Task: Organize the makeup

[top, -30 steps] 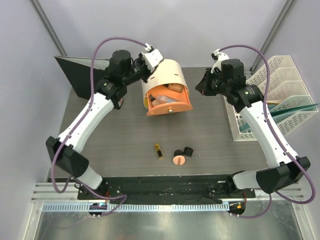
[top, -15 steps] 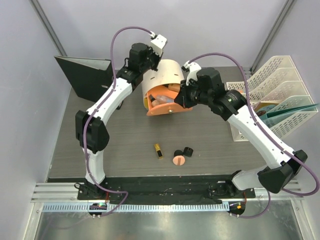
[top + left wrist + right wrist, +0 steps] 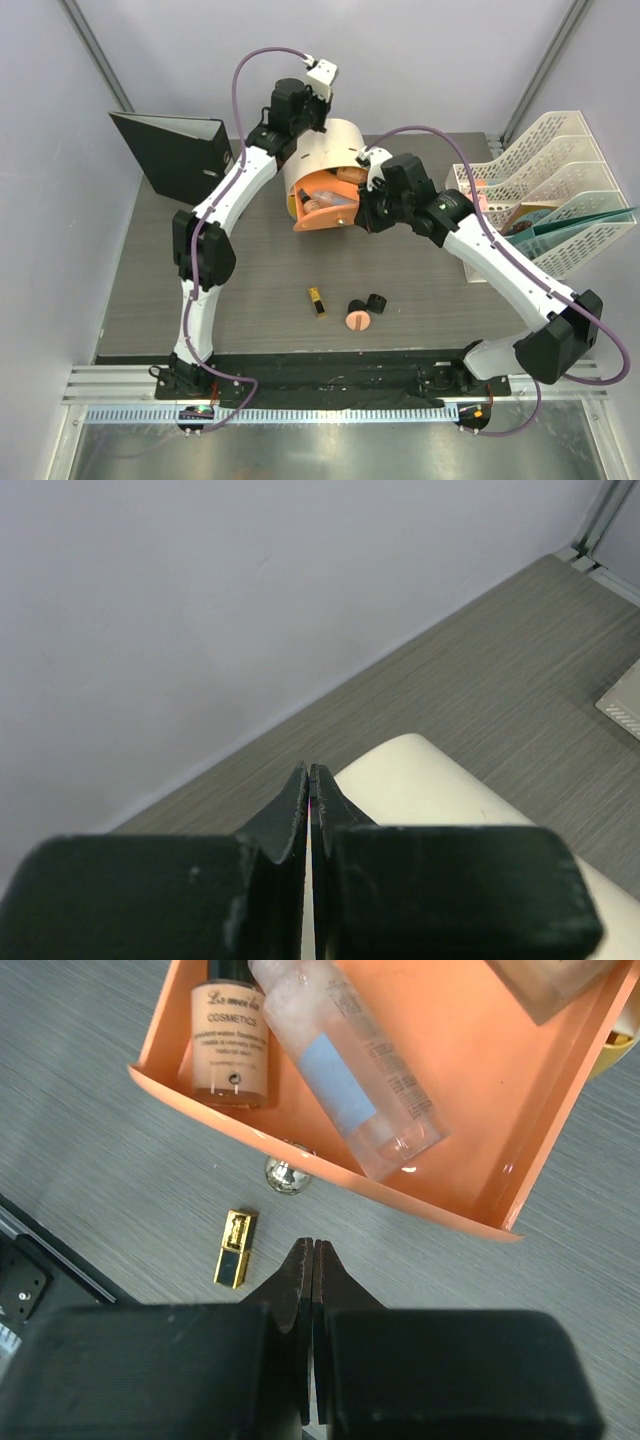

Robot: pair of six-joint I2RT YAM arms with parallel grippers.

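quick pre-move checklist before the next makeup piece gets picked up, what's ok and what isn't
1. Drawer open to take items: ok. The orange drawer is pulled out, with a peach bottle and a clear tube lying in it.
2. Right gripper ready to grasp: not ok. Its jaws are shut and empty, just in front of the knob.
3. Left gripper touching the cream box: cannot tell. It is shut and empty, above the box.
4. All makeup stowed: not ok. The lipstick, pink compact and black jars lie on the table.
5. Lipstick free to grab: ok. It lies apart from the others.
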